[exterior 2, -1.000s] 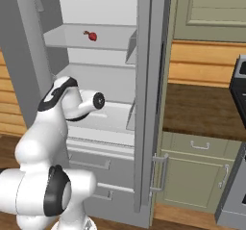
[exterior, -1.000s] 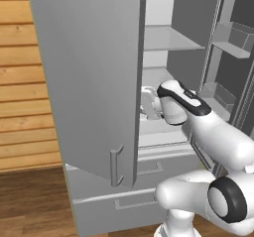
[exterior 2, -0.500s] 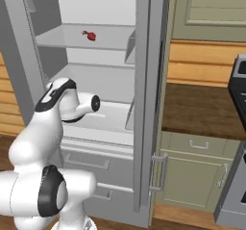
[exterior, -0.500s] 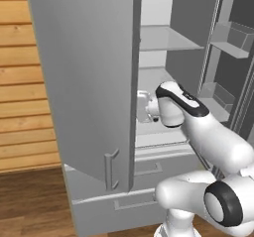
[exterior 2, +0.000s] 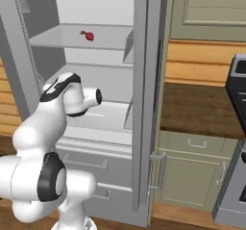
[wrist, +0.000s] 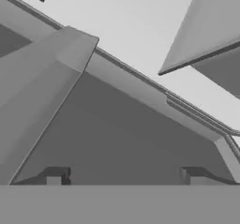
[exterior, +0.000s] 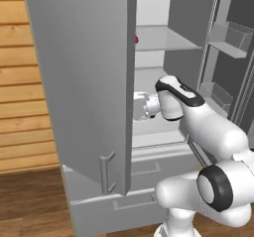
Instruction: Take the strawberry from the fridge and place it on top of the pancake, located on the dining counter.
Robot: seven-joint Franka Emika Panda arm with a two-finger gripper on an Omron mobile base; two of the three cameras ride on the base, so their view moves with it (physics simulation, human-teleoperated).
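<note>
— How many berries?
— One strawberry (exterior 2: 89,36): tiny, bright red, rounded, lying on the upper shelf of the open fridge (exterior 2: 144,104).
— And the gripper (wrist: 123,175)?
— One, empty, fingertips (wrist: 55,176) spread wide.

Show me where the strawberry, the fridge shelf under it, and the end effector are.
strawberry (exterior 2: 89,35), right base view, on the red berry body.
fridge shelf (exterior 2: 62,40), right base view, on its bare top.
end effector (wrist: 123,175), hand view, midway between its fingertips.
</note>
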